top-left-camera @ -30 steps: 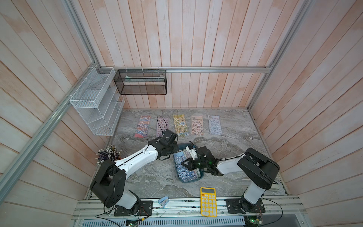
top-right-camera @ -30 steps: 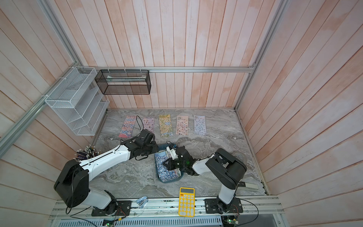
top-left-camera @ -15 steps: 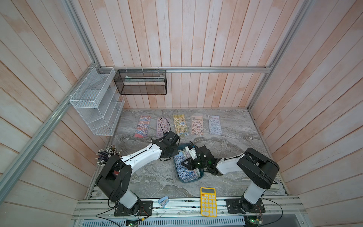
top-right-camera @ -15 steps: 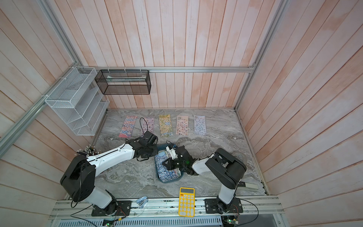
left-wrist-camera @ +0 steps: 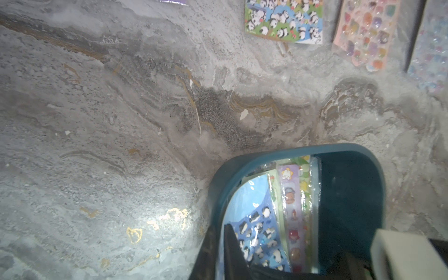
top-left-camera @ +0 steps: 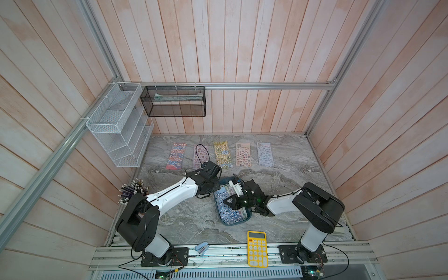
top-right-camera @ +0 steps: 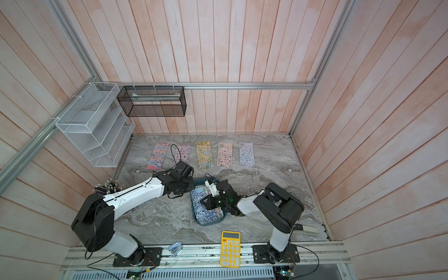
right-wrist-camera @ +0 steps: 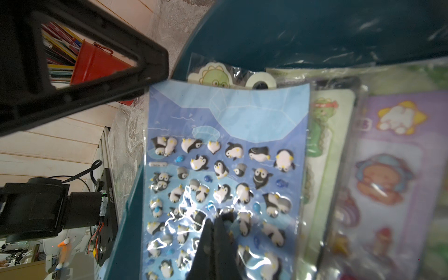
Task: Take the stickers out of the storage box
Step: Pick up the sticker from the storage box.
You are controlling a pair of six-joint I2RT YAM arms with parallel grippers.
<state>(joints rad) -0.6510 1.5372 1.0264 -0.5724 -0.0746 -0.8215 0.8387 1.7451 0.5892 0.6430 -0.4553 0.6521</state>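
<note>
The dark teal storage box [top-left-camera: 233,223] lies mid-table and holds several stickers, a blue penguin sheet [right-wrist-camera: 225,121] on top. My right gripper [right-wrist-camera: 214,219] is shut, its tips pressing down on the middle of that sheet [top-left-camera: 225,211]. My left gripper [left-wrist-camera: 219,229] is closing on the sheet's left edge near the far corner, by the box's long left wall [left-wrist-camera: 291,150]. In both top views it [top-left-camera: 216,192] [top-right-camera: 191,191] reaches the box [top-right-camera: 208,223] from the left. Several more stickers [top-left-camera: 222,155] lie in a row at the back.
A yellow calculator [top-left-camera: 257,248] lies at the front edge, and a small blue stapler [top-left-camera: 201,247] sits left of it. A red pot of pencils [top-left-camera: 133,191] stands at the left. A white wire rack [top-left-camera: 118,126] and a black mesh basket [top-left-camera: 174,101] hang on the walls.
My left gripper has nearly closed its jaws on the penguin sheet's left edge, and its arm has shifted slightly. The right gripper has stayed shut on the penguin sheet.
</note>
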